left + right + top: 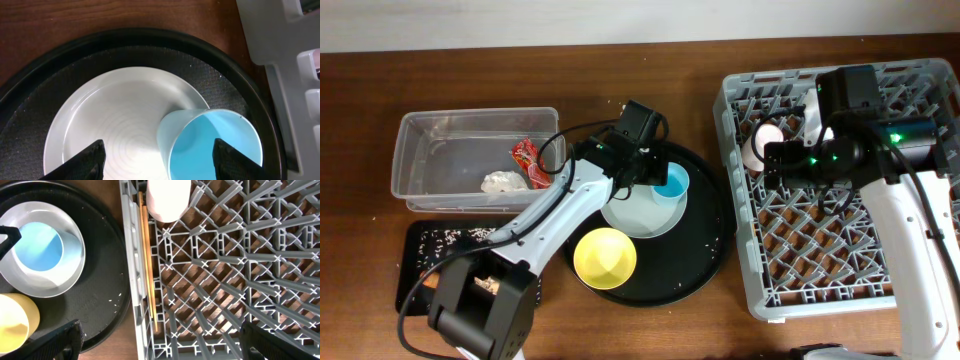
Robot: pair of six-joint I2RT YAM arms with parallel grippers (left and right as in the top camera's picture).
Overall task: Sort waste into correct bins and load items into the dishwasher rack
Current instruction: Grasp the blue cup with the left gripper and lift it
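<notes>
Surface: brown wooden table (pixel 360 100); pale wall (pixel 520 20) along its far edge.
Left arm: reaches over the round black tray (pixel 705 255); left gripper (pixel 160 150) hangs above the blue cup (pixel 671 183) on the pale plate (pixel 630 215); jaws spread, pinching nothing.
Right arm: over the grey dishwasher rack (pixel 840 290); right gripper (pixel 160 330) jaws spread wide, empty.
Pink cup (pixel 761 140): inside the rack, near its left wall.
Yellow bowl (pixel 605 257): on the round tray, beside the plate.
Waste: red wrapper (pixel 528 160) and white tissue (pixel 502 181) in the clear tub (pixel 420 140).
</notes>
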